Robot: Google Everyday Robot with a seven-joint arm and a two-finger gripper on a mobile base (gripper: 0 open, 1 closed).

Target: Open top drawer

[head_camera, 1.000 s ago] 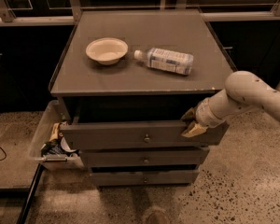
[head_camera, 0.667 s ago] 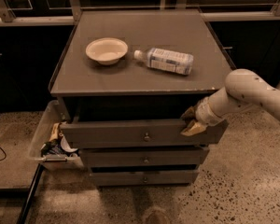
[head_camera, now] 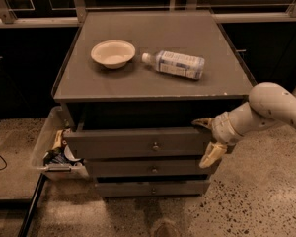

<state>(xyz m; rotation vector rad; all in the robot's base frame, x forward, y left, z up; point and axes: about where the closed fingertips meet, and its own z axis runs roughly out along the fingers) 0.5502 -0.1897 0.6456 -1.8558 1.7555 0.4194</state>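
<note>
The top drawer is the widest grey front, with a small round knob at its centre. It stands pulled out a little from under the cabinet top, with a dark gap above it. My gripper is at the right end of this drawer front. It is open, with one fingertip at the front's upper edge and the other at its lower edge. The white arm reaches in from the right.
On the cabinet top are a cream bowl and a plastic bottle lying on its side. Two narrower drawers sit below. A clear bin with items stands at the cabinet's left. The floor is speckled.
My gripper has shifted slightly down and to the right at the drawer's right end. The top drawer has come out only a trace, if at all.
</note>
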